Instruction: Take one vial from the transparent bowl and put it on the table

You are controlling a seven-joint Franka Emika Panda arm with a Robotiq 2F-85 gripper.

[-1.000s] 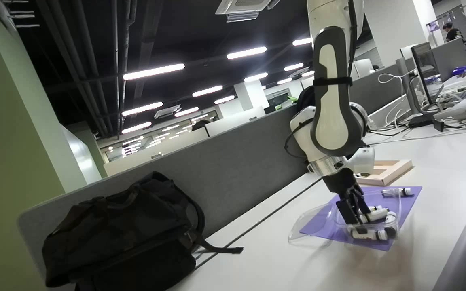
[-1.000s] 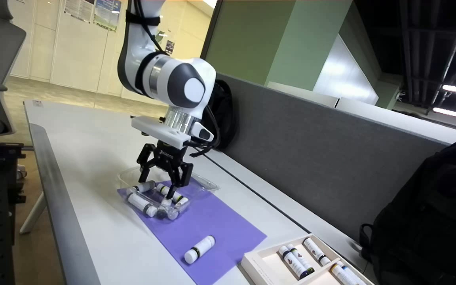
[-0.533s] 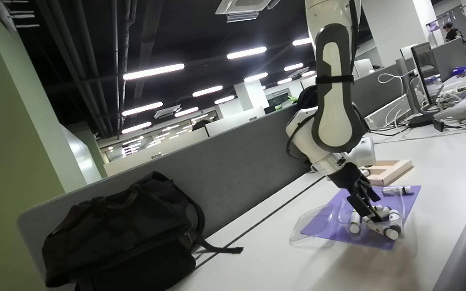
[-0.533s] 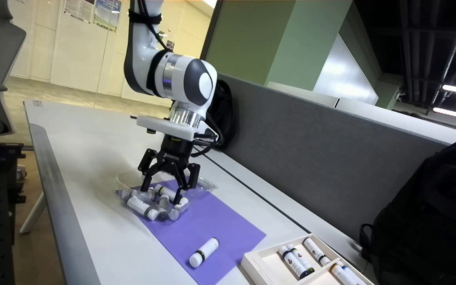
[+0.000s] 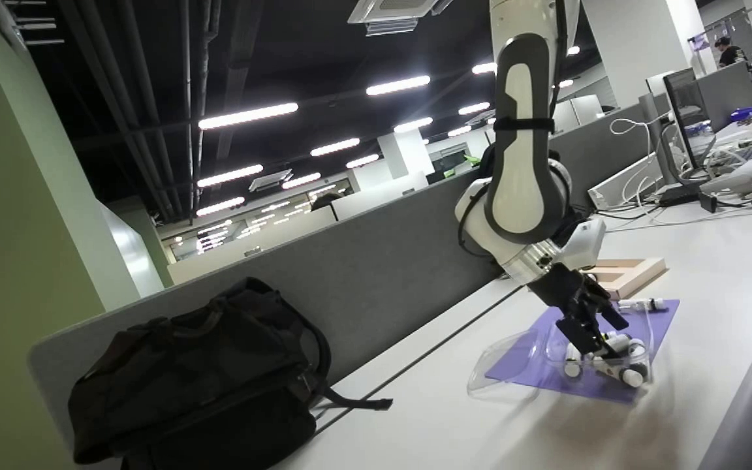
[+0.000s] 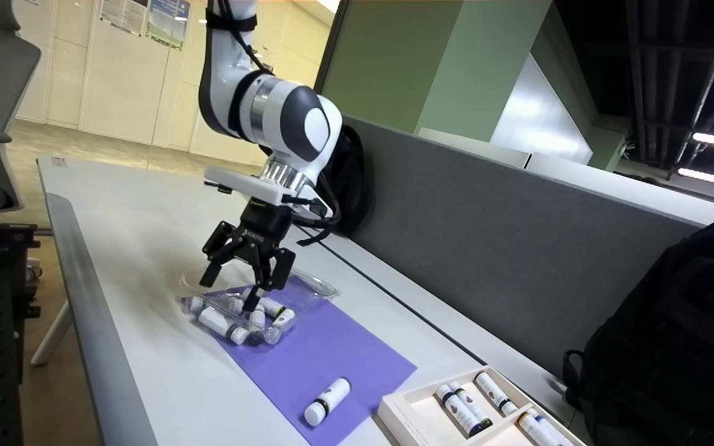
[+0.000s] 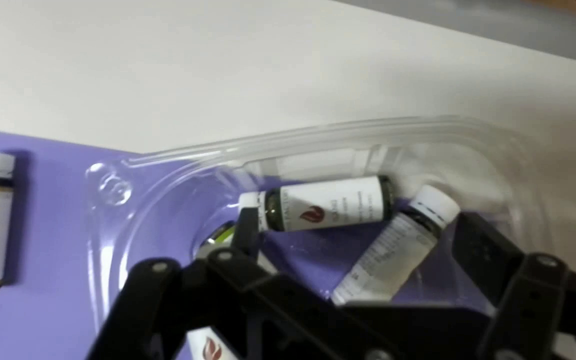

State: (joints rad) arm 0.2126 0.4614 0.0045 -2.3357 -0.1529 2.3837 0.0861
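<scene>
Red flame-shaped logo (image 7: 313, 214) on vial (image 7: 350, 202)

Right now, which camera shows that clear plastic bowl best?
The wrist view: the clear plastic bowl looms large there, its upper rim easy to trace, though the gripper hides part of it. Both exterior views show it smaller and fainter, partly behind the gripper, but include what looks like its open lid.

In the wrist view, the tool (image 7: 358, 235) hides a green-banded vial (image 7: 224, 236) — partly.
</scene>
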